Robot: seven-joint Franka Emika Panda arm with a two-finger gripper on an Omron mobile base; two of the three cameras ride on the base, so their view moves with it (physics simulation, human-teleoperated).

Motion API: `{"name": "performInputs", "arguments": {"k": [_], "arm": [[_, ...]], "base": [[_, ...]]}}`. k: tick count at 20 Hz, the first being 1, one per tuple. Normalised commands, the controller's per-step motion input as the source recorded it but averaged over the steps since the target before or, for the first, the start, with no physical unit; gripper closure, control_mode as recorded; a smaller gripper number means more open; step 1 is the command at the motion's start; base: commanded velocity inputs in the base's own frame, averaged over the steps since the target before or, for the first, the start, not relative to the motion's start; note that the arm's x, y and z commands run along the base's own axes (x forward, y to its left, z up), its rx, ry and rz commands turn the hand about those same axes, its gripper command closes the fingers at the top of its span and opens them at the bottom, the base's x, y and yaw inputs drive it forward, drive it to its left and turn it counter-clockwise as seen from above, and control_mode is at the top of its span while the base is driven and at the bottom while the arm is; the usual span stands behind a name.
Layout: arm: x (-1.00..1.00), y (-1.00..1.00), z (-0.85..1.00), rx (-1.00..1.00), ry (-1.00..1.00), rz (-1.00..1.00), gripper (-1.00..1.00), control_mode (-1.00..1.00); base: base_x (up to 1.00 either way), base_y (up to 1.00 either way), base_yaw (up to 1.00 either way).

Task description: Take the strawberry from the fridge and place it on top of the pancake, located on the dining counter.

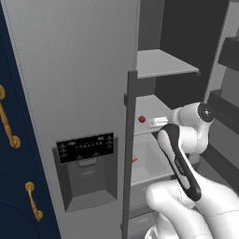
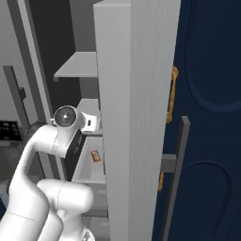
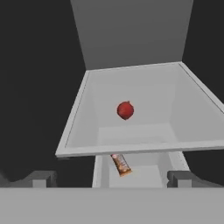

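The grey fridge (image 1: pixel 70 70) has its right door (image 2: pixel 136 94) swung open. A tiny red strawberry (image 1: pixel 142 119) lies alone on the white middle shelf (image 3: pixel 183 100), near its centre in the hand view (image 3: pixel 125 110). My gripper (image 3: pixel 111 179) is open, its two fingertips (image 3: pixel 41 178) spread wide. It hovers in front of the shelf, a short way back from the strawberry, with nothing between the fingers. From the left base view the gripper (image 1: pixel 158 122) sits just right of the fruit. The pancake and the dining counter are out of view.
A small thin orange item (image 3: pixel 120 164) lies in the drawer (image 1: pixel 149 161) below the shelf. An upper shelf (image 1: pixel 163 63) hangs above. The black dispenser panel (image 1: pixel 86 149) is on the closed left door. Navy cabinets with brass handles (image 1: pixel 9 130) flank the fridge.
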Motion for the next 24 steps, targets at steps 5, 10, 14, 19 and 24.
{"name": "performInputs", "arguments": {"k": [5,10,14,19,24], "arm": [[0.82,-0.11,0.0,0.03,0.09,0.0,-1.0,-1.0],[0.48,-0.04,-0.01,0.1,0.1,0.0,-1.0,-1.0],[0.52,0.0,-0.1,0.09,0.17,0.0,-1.0,-1.0],[0.44,0.02,-0.35,0.07,0.14,0.0,-1.0,-1.0],[0.44,0.07,-0.39,0.0,0.02,0.0,-1.0,-1.0]], "base": [[0.0,0.0,0.0],[0.0,0.0,0.0],[0.0,0.0,0.0],[0.0,0.0,0.0],[0.0,0.0,0.0]]}}
